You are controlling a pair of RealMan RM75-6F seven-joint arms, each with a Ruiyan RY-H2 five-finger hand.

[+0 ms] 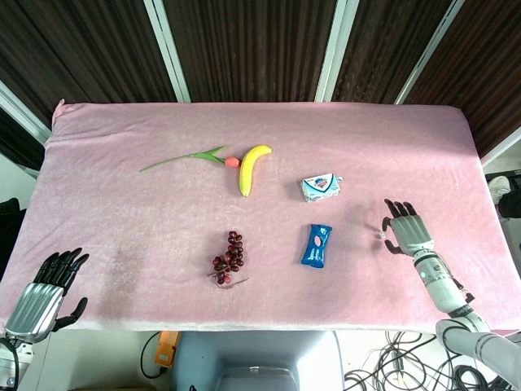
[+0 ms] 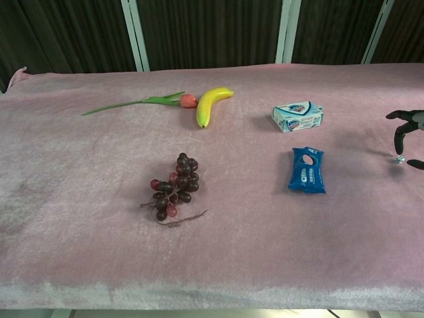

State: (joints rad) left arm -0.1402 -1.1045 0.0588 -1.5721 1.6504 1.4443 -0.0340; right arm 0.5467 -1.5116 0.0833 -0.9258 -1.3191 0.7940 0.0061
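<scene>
My right hand [image 1: 405, 229] rests on the pink cloth at the right, fingers spread and holding nothing; its dark fingertips [image 2: 405, 132] show at the chest view's right edge. A blue snack packet [image 1: 317, 244] lies just left of it, and a white-and-blue soap pack [image 1: 321, 187] sits farther back. My left hand [image 1: 47, 287] is at the table's near left corner, fingers apart and empty. A bunch of dark grapes [image 1: 229, 257] lies near the front middle. A yellow banana [image 1: 251, 167] touches a red tulip with a green stem [image 1: 195, 158] toward the back.
A pink cloth [image 1: 122, 220] covers the whole table. A tiny pale object [image 2: 399, 159] lies on the cloth beside my right hand. Dark panels with white frames stand behind the table. Cables and an orange object [image 1: 166, 350] lie on the floor below the front edge.
</scene>
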